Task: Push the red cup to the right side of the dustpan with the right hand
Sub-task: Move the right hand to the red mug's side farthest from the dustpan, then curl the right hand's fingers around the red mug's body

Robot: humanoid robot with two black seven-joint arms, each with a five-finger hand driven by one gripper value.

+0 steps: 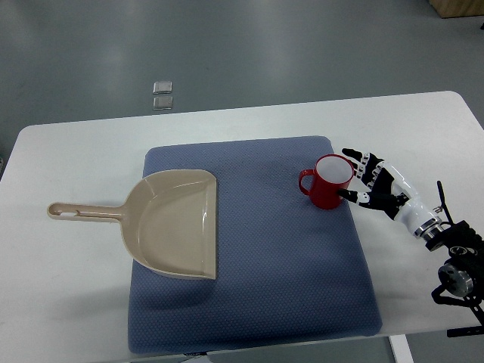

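A red cup (329, 182) stands upright on the blue mat (280, 265), its handle pointing left, at the mat's upper right. A beige dustpan (170, 223) lies on the mat's left part, handle reaching left over the white table. My right hand (370, 181) comes in from the right edge, its fingers spread and relaxed right beside the cup's right wall, the fingertips (351, 154) touching or nearly touching it. It grasps nothing. The cup sits well to the right of the dustpan, with bare mat between them.
The white table (68, 295) carries the mat; its right edge is close behind my right forearm (435, 231). Two small clear objects (162, 94) lie on the grey floor beyond the table's far edge.
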